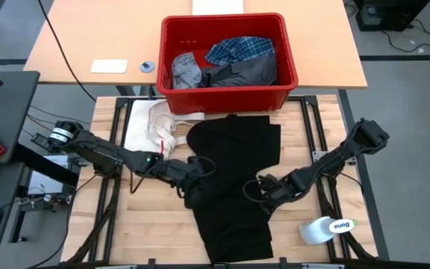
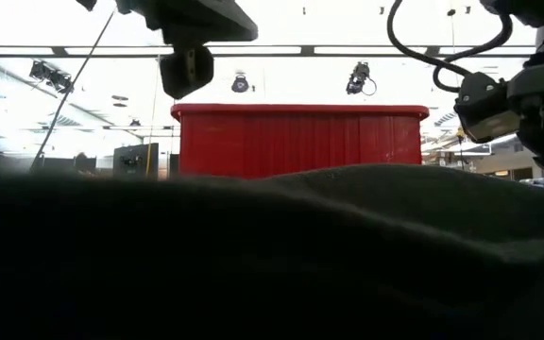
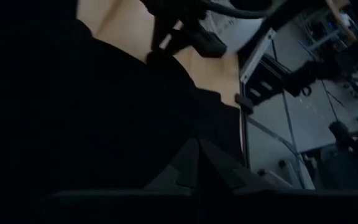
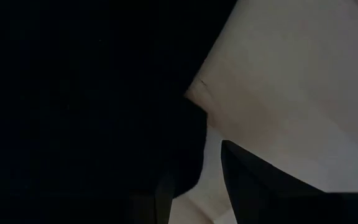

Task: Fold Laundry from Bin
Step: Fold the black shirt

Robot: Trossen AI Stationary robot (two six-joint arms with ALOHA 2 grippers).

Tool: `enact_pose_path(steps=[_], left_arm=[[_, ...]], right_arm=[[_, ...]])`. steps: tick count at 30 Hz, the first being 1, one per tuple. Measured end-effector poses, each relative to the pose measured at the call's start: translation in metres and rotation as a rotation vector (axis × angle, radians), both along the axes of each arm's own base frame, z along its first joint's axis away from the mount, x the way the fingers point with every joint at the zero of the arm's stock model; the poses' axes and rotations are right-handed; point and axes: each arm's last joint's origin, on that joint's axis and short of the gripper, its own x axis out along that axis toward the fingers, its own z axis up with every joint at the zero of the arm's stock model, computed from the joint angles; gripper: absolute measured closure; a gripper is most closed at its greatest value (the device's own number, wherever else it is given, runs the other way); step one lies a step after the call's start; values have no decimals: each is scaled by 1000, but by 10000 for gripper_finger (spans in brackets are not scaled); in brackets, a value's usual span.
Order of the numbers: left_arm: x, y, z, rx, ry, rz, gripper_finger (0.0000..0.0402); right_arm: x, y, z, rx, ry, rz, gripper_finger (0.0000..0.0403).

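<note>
A large black garment (image 1: 234, 149) lies spread on the wooden table, reaching from below the red bin (image 1: 230, 96) to the near edge. In the low view it fills the foreground (image 2: 272, 246). The bin holds a light grey garment (image 1: 185, 71), a plaid shirt (image 1: 239, 48) and a dark grey garment (image 1: 245, 73). My left gripper (image 1: 197, 173) is shut over the black garment's left edge. My right gripper (image 1: 262, 196) points down at the garment's right edge, open, with a flap of black cloth (image 4: 191, 149) between its fingers. My left gripper hangs shut (image 3: 199, 146) over the black cloth; I cannot tell whether it touches it. My right gripper comes from above at the garment's right edge (image 4: 194, 106); bare table shows between the cloth flap and one finger (image 4: 253, 180), and I cannot tell whether the fingers touch the cloth.
A cream-white cloth with strap loops (image 1: 155, 127) lies on the table's far left, beside the black garment. A white bottle (image 1: 325, 229) lies near the front right corner. Bare wood shows at the near left (image 1: 148, 224) and along the right side (image 1: 304, 142).
</note>
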Motion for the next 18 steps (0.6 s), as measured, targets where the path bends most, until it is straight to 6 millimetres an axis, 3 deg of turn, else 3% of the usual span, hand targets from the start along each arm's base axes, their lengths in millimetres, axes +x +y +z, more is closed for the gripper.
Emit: enact_pose_path(steps=[5, 11, 18], left_arm=[[-3, -11, 0, 2, 2, -37, 384], [-5, -15, 0, -3, 3, -48, 384], [-6, -19, 1, -43, 11, -39, 384]], right_arm=[[1, 5, -5, -34, -19, -22, 282], [12, 14, -10, 34, -102, -10, 385], [28, 47, 20, 297, -275, 118, 394]])
